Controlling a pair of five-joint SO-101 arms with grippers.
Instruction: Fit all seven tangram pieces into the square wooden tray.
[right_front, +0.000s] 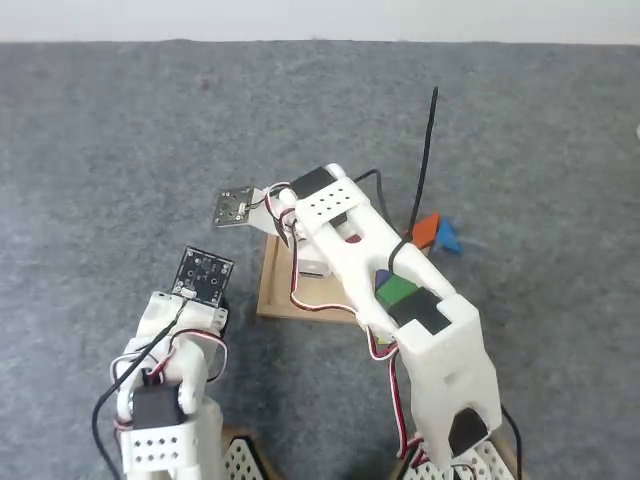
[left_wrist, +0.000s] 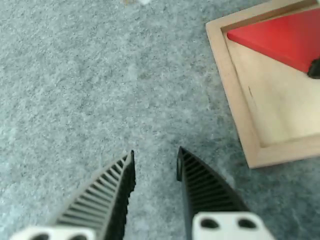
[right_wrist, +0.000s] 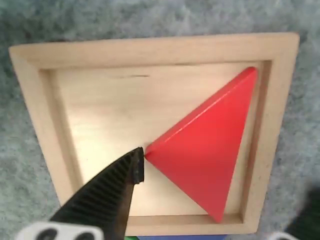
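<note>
- The right gripper (right_wrist: 216, 194) is hanging spread wide over the square wooden tray (right_wrist: 150, 47), grasping nothing. One black fingertip (right_wrist: 135, 165) is touching the inward corner of the red triangle (right_wrist: 205, 150).
- If that tip drags sideways as it lifts, it is likely going to push the triangle off its wall or ride it up the rim, costing room for later pieces.
- The right arm is lying over the green piece (right_front: 397, 291), so a low swing is risking scattering it into the orange piece (right_front: 427, 230) and blue piece (right_front: 447, 238) just beside the tray.
- The left gripper (left_wrist: 155, 165) is hovering unclenched and empty over the grey carpet (left_wrist: 75, 75), near a tray corner.
- The red triangle is lying flat inside the tray, its long edge running close along one wall and leaving bare wood elsewhere.
</note>
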